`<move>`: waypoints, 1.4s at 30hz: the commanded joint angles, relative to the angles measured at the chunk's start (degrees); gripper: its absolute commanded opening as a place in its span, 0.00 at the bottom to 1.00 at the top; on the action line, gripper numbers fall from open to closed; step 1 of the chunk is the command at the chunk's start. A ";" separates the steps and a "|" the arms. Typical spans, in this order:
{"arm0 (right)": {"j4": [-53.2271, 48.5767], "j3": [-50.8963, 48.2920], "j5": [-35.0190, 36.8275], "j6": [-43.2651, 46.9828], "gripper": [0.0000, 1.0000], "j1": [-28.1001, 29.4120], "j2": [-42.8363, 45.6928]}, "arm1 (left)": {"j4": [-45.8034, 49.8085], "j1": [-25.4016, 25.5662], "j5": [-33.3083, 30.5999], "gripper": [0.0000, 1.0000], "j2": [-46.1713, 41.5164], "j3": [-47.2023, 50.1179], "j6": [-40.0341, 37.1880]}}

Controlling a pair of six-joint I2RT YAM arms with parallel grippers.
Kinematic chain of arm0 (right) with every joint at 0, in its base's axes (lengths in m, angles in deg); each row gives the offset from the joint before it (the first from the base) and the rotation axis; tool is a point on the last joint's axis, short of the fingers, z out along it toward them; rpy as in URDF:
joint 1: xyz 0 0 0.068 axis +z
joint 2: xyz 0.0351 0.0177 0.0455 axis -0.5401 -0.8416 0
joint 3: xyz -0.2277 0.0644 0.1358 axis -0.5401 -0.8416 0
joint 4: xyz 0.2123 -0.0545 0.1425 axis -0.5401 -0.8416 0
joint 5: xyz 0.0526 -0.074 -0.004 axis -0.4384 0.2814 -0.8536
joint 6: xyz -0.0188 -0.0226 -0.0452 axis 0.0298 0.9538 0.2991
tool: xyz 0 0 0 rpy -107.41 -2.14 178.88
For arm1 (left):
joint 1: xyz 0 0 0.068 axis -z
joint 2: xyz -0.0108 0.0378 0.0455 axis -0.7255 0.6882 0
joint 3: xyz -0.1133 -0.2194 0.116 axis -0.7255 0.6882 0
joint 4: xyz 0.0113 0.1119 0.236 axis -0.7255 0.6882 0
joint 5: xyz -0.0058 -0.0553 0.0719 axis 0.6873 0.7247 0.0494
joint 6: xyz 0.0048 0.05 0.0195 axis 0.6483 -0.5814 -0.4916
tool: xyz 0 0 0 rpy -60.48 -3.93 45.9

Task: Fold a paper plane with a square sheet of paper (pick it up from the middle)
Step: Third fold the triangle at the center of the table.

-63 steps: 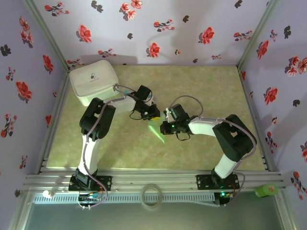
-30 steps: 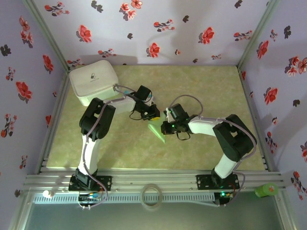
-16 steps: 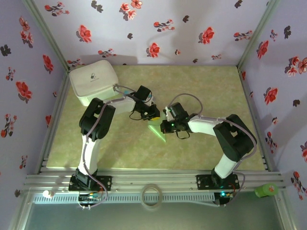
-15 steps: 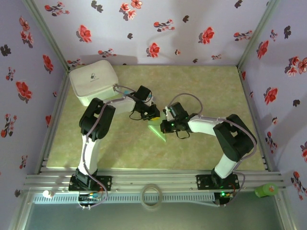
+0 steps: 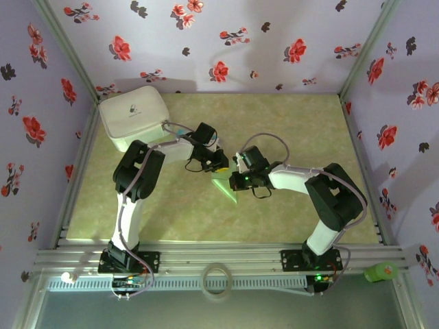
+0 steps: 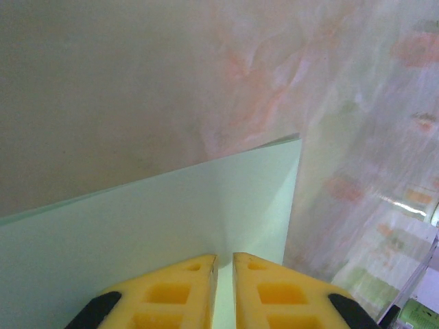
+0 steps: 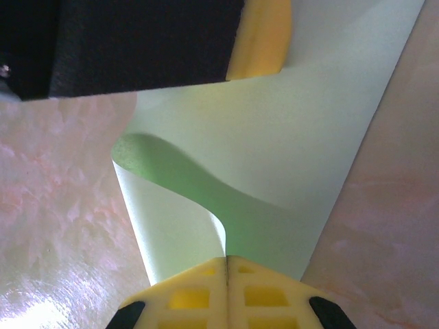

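Note:
The square sheet of paper is pale mint green and lies mid-table between the two grippers. My left gripper presses down on its far end. In the left wrist view the yellow fingers stand almost together, with the sheet showing beneath the narrow slit of the left gripper. My right gripper is shut on the opposite edge. In the right wrist view that gripper holds a lifted flap, and the sheet curls up off the table in a soft bend. The left gripper's yellow finger rests at the sheet's far end.
A white lidded box sits at the back left corner. Floral walls close in the table on three sides. On the front rail lie a ring of tape and a green object.
My right gripper has barely moved. The left arm has stayed put.

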 commanded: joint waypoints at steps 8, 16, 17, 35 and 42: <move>1.35 -1.27 1.35 -0.51 0.02 -0.40 -1.25 | 5.09 0.90 -2.38 0.16 1.56 2.14 0.62; 1.63 -1.80 1.35 -0.75 0.02 -0.39 -1.64 | 5.35 0.99 -2.39 0.16 1.61 2.00 0.52; 1.70 -1.92 1.38 -0.68 0.02 -0.43 -1.64 | 5.28 1.07 -2.39 0.16 1.65 2.06 0.59; 0.91 -0.59 2.02 0.21 0.02 -0.39 -1.98 | 5.11 1.22 -2.40 0.16 1.87 1.93 0.64; 1.34 0.00 0.86 0.30 0.01 -0.48 -1.72 | 5.03 1.25 -2.36 0.16 1.94 1.93 0.68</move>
